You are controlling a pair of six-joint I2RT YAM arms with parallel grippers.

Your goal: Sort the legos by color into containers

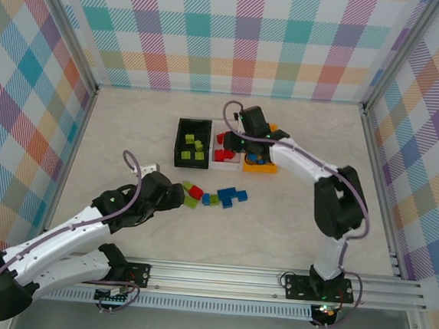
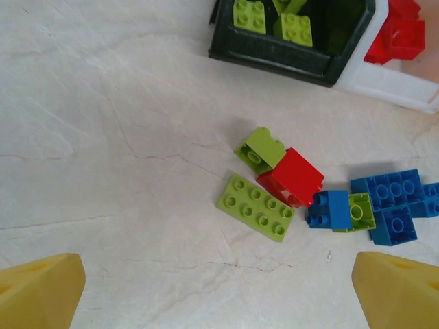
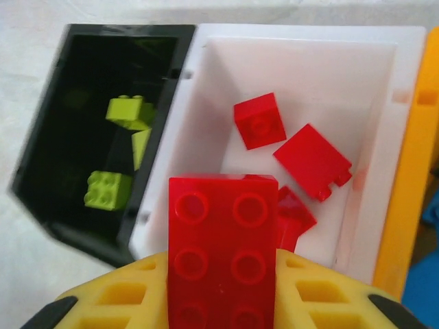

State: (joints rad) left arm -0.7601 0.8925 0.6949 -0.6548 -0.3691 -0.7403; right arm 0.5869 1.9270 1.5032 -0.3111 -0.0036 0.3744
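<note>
My right gripper (image 3: 223, 301) is closed on a long red brick (image 3: 223, 233). The brick stands between my two yellow fingers (image 3: 116, 301), with its studs turned to the wrist camera. I hold it over the near part of the white bin (image 3: 384, 48), which is the middle one of the three containers.

Inside this bin lie more red pieces. A square red brick (image 3: 258, 121) is toward the far side, and a tilted red brick (image 3: 313, 161) is just to the right of it. A third red brick (image 3: 296, 218) is partly hidden behind the one I hold.

The black bin (image 3: 62, 144) touches the white bin on the left and holds lime bricks (image 3: 108, 188). The orange bin (image 3: 411, 178) touches the white bin on the right. In the top view I see blue bricks (image 1: 259, 160) in it.

My left gripper (image 2: 219, 291) is wide open and hangs well above the table (image 2: 103, 137), with a yellow fingertip on each side.

The loose legos lie on the table, on the near side of the bins and to the right of this gripper. There is a flat lime plate (image 2: 255, 207) and a red brick (image 2: 291, 177) touching it. A small lime brick (image 2: 260, 147) leans on the far side of the red one. Further right is a blue brick (image 2: 328, 209) with a lime piece (image 2: 359, 211) against it, then a group of blue bricks (image 2: 394, 199).
</note>
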